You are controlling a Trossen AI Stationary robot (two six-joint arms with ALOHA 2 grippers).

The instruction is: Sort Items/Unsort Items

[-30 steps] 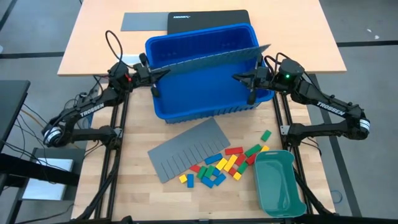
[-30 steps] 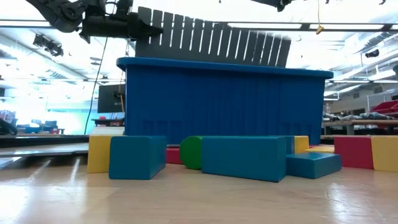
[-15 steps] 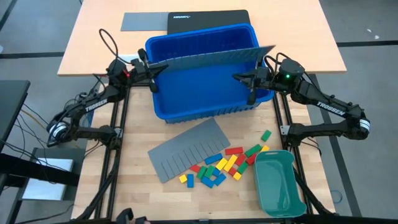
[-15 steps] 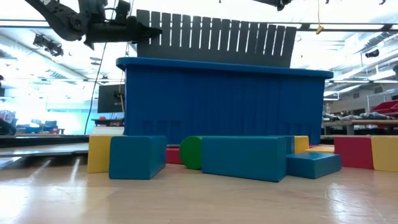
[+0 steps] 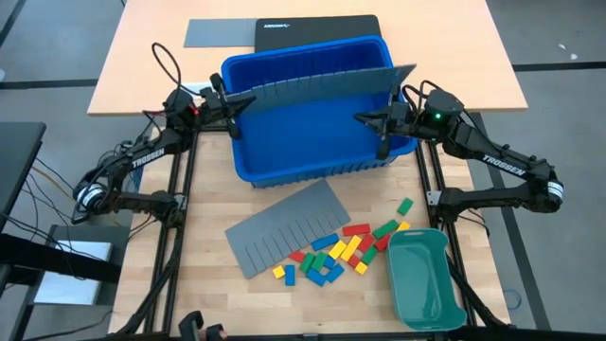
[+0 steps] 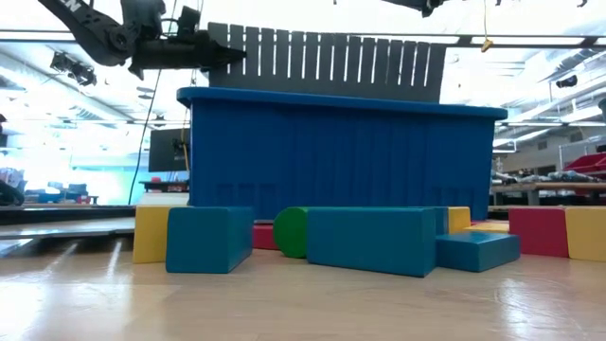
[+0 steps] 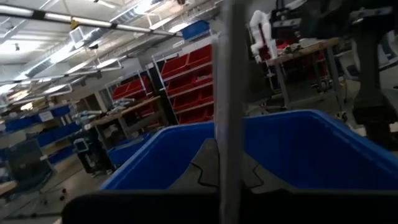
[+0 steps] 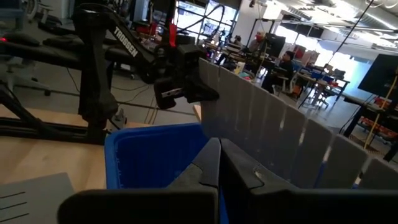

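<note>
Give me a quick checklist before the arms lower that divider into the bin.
1. Left pincer shut on the divider: ok.
2. Right pincer shut on the divider: not ok, it is shut on nothing.
3. Divider above the bin, slots up: ok.
4. Divider level end to end: not ok, it slants a little in the low view.
5. Bin floor free of blocks: ok in the high view.
6. Blocks, spare divider and tray away from the bin: ok.

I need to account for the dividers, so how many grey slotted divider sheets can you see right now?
2. One slotted divider sheet is held upright above the blue bin, gripped at its left end by the left pincer. The other divider lies flat beside the blocks.
</note>
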